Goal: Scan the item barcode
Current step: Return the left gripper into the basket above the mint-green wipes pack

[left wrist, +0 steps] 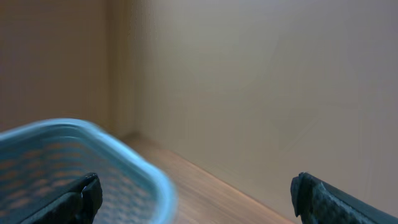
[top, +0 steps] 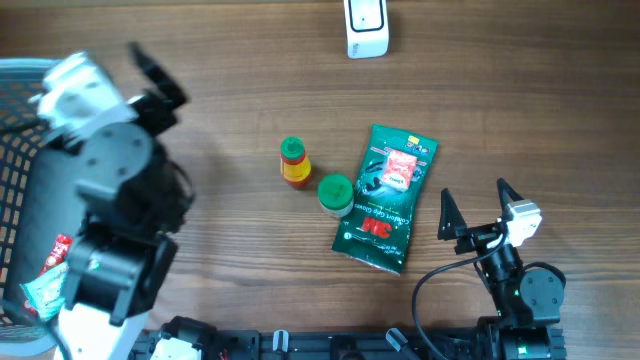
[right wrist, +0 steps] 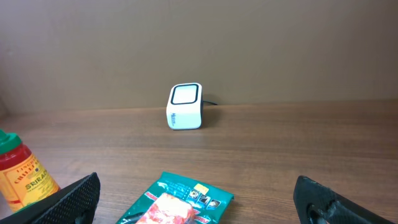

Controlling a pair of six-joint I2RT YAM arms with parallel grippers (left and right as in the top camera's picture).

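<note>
Green foil packet [right wrist: 180, 202] lies just ahead of the right gripper [top: 474, 208], whose jaws stand wide apart with nothing between them. A sriracha bottle [right wrist: 18, 174] and a green-lidded jar [top: 335, 193] sit off to its left, and the white scanner [right wrist: 185, 107] stands well ahead of it. Over the left arm's side, the left gripper [left wrist: 198, 190] is spread fully and grips nothing, a blue basket [left wrist: 74, 127] rim by its left finger
</note>
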